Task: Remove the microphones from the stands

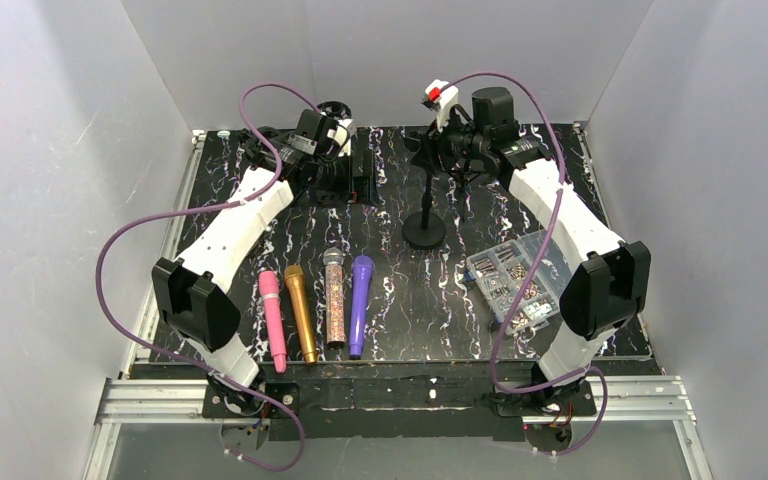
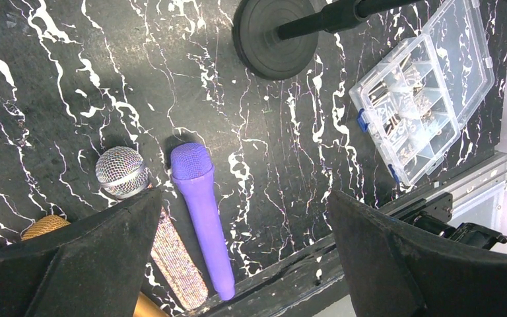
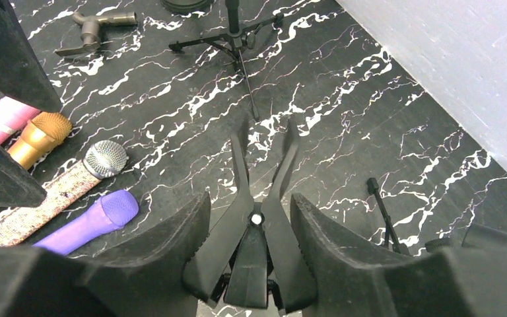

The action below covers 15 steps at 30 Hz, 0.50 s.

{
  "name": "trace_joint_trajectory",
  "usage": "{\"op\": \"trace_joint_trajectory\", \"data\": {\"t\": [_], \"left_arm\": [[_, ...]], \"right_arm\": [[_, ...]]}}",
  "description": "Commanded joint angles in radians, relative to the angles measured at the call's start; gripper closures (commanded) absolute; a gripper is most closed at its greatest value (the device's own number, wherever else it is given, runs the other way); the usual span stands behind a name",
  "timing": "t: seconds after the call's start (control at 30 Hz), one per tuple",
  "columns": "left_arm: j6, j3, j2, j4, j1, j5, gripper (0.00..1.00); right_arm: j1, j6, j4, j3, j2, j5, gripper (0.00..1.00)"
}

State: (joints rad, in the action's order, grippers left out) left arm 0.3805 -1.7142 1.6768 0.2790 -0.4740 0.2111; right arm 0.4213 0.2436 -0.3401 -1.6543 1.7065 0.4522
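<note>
Clip looks empty; the microphones lie on the table.

At the far left the left gripper (image 2: 245,198) hangs wide open, holding nothing. Nearer lies a row from pink microphone (image 1: 273,320) to purple microphone (image 1: 359,305), long axes near-to-far. To the right, the clip (image 3: 259,228) of the stand (image 1: 426,205) shows no microphone. It sits between the parted jaws of the right gripper (image 3: 251,196); whether they press it cannot be told.

Purple microphone (image 2: 201,211) beside silver microphone (image 2: 122,172), stand base (image 2: 264,46) beyond.
</note>
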Motion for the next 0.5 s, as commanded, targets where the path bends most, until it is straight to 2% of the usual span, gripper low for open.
{"op": "trace_joint_trajectory", "data": {"t": [0.0,0.17,0.27,0.47], "left_arm": [[0.009,0.014,-0.048,0.05,0.009,0.025,0.02],[0.014,0.02,-0.051,0.051,0.012,0.029,0.02],[0.014,0.021,-0.054,0.053,0.012,0.03,0.02],[0.017,0.022,-0.059,0.053,0.015,0.03,0.02]], "right_arm": [[0.004,0.011,0.035,0.001,0.0,0.006,0.54],[0.004,0.02,0.026,0.006,0.003,-0.003,0.78],[0.005,0.023,0.024,0.012,0.002,-0.009,0.98],[0.005,0.036,0.025,0.033,-0.003,-0.022,0.99]]}}
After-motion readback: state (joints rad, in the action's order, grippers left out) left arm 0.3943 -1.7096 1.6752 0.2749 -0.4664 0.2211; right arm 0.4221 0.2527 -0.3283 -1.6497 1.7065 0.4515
